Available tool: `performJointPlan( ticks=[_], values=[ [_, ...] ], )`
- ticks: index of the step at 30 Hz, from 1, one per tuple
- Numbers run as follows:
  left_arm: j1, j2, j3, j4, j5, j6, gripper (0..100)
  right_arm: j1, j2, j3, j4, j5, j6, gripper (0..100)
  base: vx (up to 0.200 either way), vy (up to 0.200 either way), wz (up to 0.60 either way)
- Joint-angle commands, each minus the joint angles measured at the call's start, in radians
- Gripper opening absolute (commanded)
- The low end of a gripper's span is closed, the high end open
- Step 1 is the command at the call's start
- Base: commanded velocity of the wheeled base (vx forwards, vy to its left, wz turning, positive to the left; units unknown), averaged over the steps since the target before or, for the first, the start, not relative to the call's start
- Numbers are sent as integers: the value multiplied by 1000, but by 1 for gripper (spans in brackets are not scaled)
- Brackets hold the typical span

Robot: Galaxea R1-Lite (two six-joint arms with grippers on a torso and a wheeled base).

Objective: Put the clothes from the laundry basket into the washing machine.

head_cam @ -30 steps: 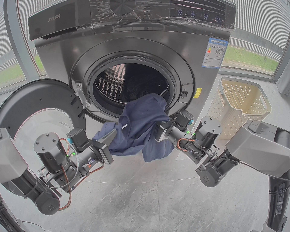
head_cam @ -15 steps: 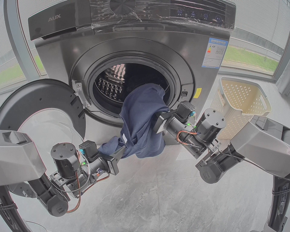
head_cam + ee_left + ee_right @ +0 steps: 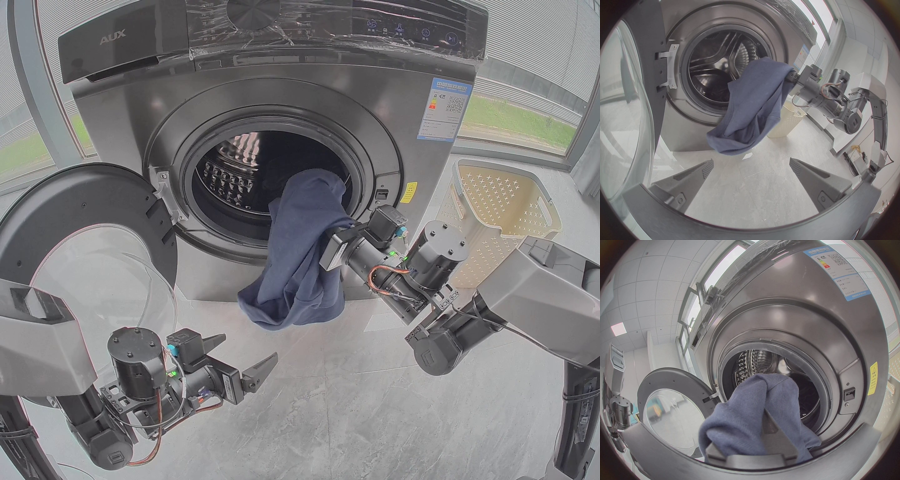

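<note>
Grey stone floor (image 3: 325, 406) all round, big windows behind.

At the right claw (image 3: 333, 245): fingers squeezed together on a fold of the blue cloth (image 3: 300, 250). Just past that claw, draped over the lip of the washing machine (image 3: 262, 81), top part poking into the round hole (image 3: 250, 169). Below the claw, a long end hanging down near the floor.

Looks like the putting-in step, about half done. Next, most likely: push the right claw forward and deeper into the hole, carry the cloth past the lip, and only then let go. Needs care with the hanging end, heavy enough to pull the whole cloth back out.

Maybe a job for the left claw (image 3: 247, 355), low down and well apart from the cloth, fingers spread wide and holding nothing: come up under the hanging end and scoop it in.

Farther out, behind the right claw's arm: the laundry basket (image 3: 500, 206), pale, with little holes. Up beside the left claw: the round door (image 3: 81, 212), swung wide open.

Hard to see:
- Bottom of the basket, hidden by its own wall, so no telling about more clothes in there.
- Deep inside the hole, too dark to make out.
- Tips of the right claw, buried in the cloth.
</note>
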Motion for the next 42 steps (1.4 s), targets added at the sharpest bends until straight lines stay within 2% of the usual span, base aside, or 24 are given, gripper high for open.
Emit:
performJointPlan(
  ticks=[1,11,18,21,24,34,42],
  values=[
    [-23,-6,-3,-2,-5,1,100,9,5,-6,5,1,-1,0,0,0,0],
    [-72,1,-215,-2,-11,-4,100,14,16,-8,12,-1,-4,0,0,0,0],
    [-86,90,-305,-2,-20,1,100,31,14,-9,22,-6,-7,0,0,0,0],
    [-77,140,-350,-2,-20,32,100,46,5,-9,29,-30,-9,0,0,0,0],
    [-66,174,-402,-2,-18,41,100,57,-3,-5,29,-32,-9,0,0,0,0],
    [-17,258,-538,1,-11,44,100,88,-24,15,29,-35,-7,0,0,0,0],
    [26,307,-613,0,-2,42,100,117,-33,41,29,-55,-3,0,0,0,0]
  ],
)
